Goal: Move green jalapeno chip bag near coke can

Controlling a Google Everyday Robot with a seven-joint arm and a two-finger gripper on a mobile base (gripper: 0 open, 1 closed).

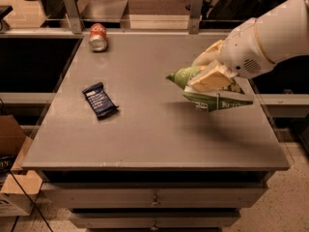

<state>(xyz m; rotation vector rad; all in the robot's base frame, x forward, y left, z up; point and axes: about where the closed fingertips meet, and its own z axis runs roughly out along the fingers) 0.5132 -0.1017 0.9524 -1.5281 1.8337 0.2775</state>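
Note:
The green jalapeno chip bag (pixel 218 98) is held in the air above the right part of the grey table (pixel 149 139). My gripper (pixel 205 71) is shut on its top, with cream-coloured fingers (pixel 211 78) clamped over the foil; the white arm comes in from the upper right. The coke can (pixel 98 36), red with a silver top, lies on its side at the table's far left corner, well apart from the bag.
A small dark blue bar wrapper (pixel 99 100) lies on the left half of the table. Two metal posts (pixel 70 11) stand along the far edge. Drawers sit under the front edge; a cardboard box (pixel 12 178) is on the floor at left.

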